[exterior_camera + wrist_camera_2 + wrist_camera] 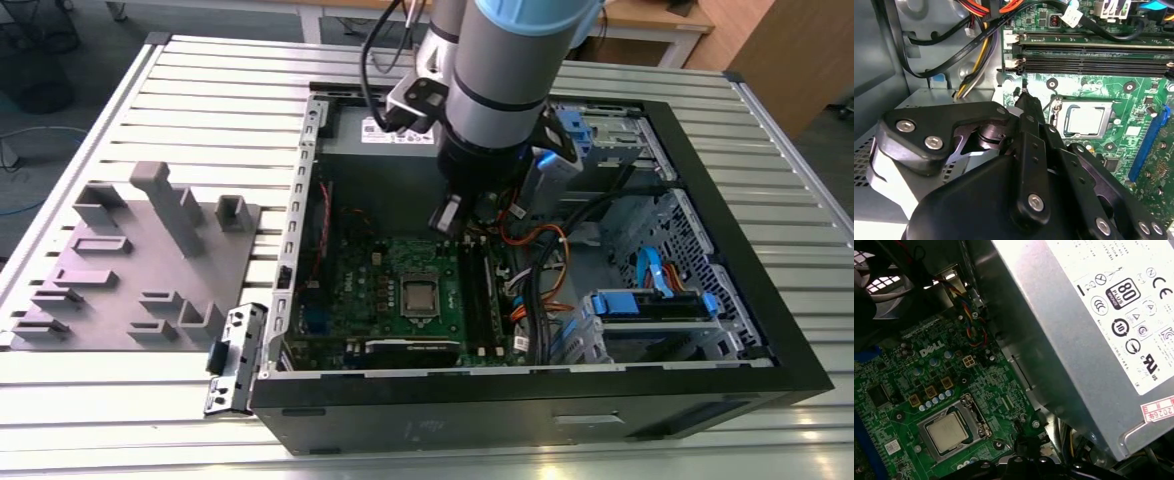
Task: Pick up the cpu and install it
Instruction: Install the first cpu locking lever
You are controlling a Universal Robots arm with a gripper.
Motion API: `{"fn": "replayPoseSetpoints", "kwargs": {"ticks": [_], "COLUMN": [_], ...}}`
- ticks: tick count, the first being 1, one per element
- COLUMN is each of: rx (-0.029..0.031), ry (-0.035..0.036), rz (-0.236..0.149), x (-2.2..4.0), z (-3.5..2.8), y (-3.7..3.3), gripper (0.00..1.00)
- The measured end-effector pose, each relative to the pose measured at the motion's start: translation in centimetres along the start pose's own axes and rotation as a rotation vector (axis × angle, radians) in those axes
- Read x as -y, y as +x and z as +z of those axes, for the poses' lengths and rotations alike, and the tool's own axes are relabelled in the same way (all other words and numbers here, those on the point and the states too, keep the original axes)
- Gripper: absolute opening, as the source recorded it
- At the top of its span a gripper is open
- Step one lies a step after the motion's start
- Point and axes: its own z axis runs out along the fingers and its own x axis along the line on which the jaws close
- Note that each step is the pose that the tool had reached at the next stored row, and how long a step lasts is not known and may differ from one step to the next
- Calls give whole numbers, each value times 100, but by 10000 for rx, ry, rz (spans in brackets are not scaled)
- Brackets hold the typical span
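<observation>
The cpu (420,296) lies flat in the metal socket frame (1056,107) on the green motherboard (350,290), inside the open computer case. Both wrist views show its silvery top, cpu (1085,120) and cpu (946,432). My gripper (446,214) hangs above the board, a little beyond the socket towards the power supply. In the second wrist view the black fingers (1029,130) meet at one tip, so the gripper (1024,96) is shut with nothing in it. It does not touch the cpu. The gripper (1023,442) tip also shows in the first wrist view, beside the socket.
The grey power supply (1079,315) stands close beside the gripper. Memory slots (1094,56) and bundled cables (541,265) border the socket. Blue drive brackets (647,300) fill the case at the exterior view's right. A grey plastic tray (134,260) with upright blocks lies outside the case.
</observation>
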Motion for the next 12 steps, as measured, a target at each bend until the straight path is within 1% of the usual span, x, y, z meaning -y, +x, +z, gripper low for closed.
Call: {"fn": "replayPoseSetpoints", "kwargs": {"ticks": [2,4,8,10,12], "rx": [-19,-55,-166,-232,-274], "ry": [8,25,82,115,135], "rz": [-36,-72,-127,-153,-173], "x": [1,3,9,11,13], "z": [-1,-2,-3,-5,-6], "y": [14,28,52,64,76], "gripper": [11,11,11,11,11]}}
